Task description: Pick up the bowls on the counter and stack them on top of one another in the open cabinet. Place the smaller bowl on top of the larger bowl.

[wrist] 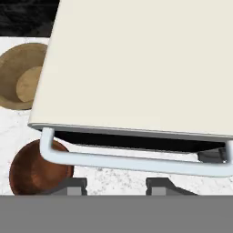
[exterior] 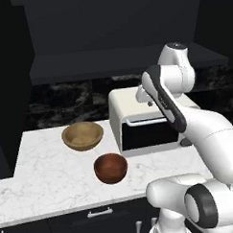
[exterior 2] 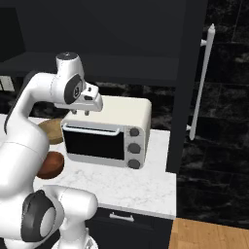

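The larger bowl point(exterior: 83, 135), wide and light tan, sits upright on the counter point(exterior: 40, 184) left of the toaster oven. The smaller bowl point(exterior: 111, 167), dark reddish-brown, stands in front of it, nearer the counter's edge. The two bowls are apart. My gripper point(exterior 2: 81, 113) hangs above the toaster oven's top, pointing down, open and holding nothing. In the hand view my gripper point(wrist: 116, 186) looks down past the oven's front edge, with the smaller bowl point(wrist: 36, 170) lower left and the larger bowl point(wrist: 22, 82) upper left. The open cabinet point(exterior: 111, 61) spans the wall above; its shelf recess is dark.
A cream toaster oven point(exterior: 147, 122) with a dark door and pale handle point(wrist: 127, 161) stands on the counter right of the bowls. A tall dark panel point(exterior 2: 187, 82) closes the counter's right end. Dark drawer fronts with silver handles point(exterior: 99, 212) run below the counter.
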Tool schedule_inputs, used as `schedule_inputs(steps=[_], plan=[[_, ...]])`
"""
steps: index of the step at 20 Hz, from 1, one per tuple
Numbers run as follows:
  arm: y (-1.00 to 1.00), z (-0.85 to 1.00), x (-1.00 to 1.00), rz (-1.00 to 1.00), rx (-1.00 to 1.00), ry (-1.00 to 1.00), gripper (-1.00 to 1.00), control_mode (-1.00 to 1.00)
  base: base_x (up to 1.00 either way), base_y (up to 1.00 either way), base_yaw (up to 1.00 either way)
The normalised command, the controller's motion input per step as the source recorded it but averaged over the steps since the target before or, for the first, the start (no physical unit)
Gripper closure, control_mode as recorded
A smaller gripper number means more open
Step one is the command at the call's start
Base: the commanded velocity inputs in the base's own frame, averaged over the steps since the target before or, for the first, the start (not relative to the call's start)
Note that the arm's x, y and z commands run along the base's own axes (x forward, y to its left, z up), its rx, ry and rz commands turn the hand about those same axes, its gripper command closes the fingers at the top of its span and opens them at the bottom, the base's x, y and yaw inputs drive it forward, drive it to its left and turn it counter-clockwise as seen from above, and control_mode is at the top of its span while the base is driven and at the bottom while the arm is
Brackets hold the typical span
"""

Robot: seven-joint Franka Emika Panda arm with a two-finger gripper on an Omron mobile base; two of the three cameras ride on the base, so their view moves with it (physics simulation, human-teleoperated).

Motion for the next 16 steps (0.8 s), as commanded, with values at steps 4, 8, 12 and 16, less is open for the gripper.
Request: schedule_inputs(steps=[4,8,12,16], plan=[[0.16,-0.14,-0.06,0.0,-0.07,0.0,-1.0,-1.0,0.0,0.0,0.0],[0.62,-0.08,-0.61,0.11,-0.16,0.0,-1.0,-1.0,0.0,0.0,0.0],[1.0,-0.32,-0.62,0.13,-0.07,0.01,-1.0,-1.0,0.0,0.0,0.0],[1.0,-0.85,-0.34,0.22,-0.1,0.04,-1.0,-1.0,0.0,0.0,0.0]])
